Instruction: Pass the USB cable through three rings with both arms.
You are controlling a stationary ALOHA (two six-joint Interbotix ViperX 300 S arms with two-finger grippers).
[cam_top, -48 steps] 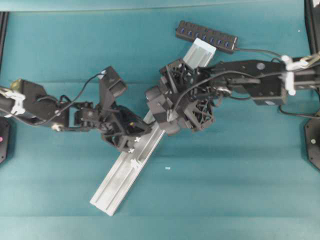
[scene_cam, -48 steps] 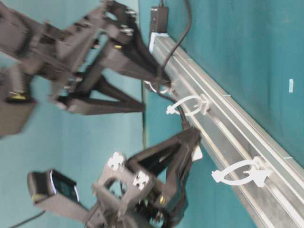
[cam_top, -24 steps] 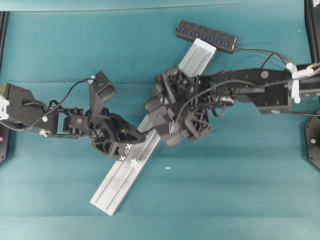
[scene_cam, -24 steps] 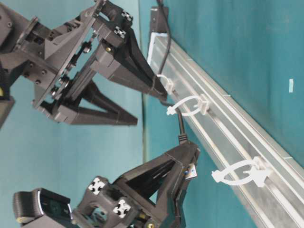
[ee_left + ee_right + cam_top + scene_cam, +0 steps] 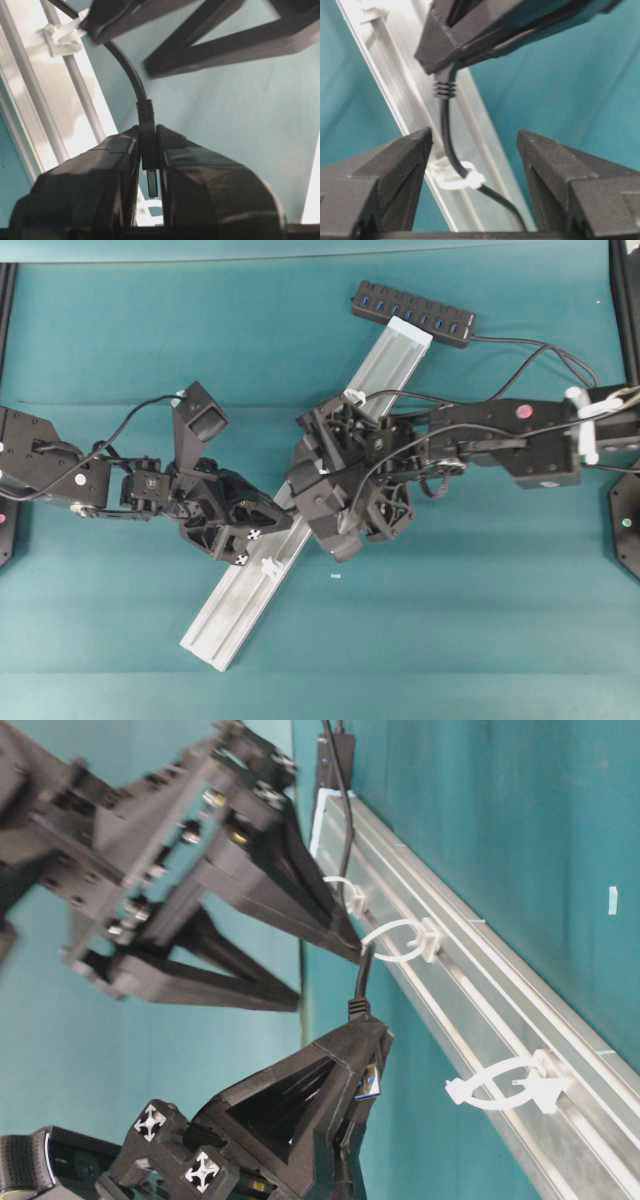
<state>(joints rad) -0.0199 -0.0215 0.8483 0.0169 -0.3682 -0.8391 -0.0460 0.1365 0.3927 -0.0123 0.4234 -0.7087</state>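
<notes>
The USB cable (image 5: 347, 870) runs through the two upper rings on the aluminium rail (image 5: 480, 990). The left gripper (image 5: 149, 150) is clamped on its plug just past the middle ring (image 5: 400, 942). The right gripper (image 5: 475, 145) stands apart, straddling the cord. The lowest ring (image 5: 505, 1085) remains unthreaded.

What we cannot make out around the silver rail

From overhead, the two grippers cover the middle of the silver rail (image 5: 245, 585), so we cannot see the cable passing the rings there; only one white ring (image 5: 268, 565) below them and one (image 5: 352, 397) above show. In the table-level view the right gripper (image 5: 300, 970) is motion-blurred and both arms are cut off at the left edge. The left wrist view hides most of the USB cable (image 5: 131, 75) plug between the finger pads (image 5: 120, 150), and the far ring (image 5: 60, 37) is blurred.
</notes>
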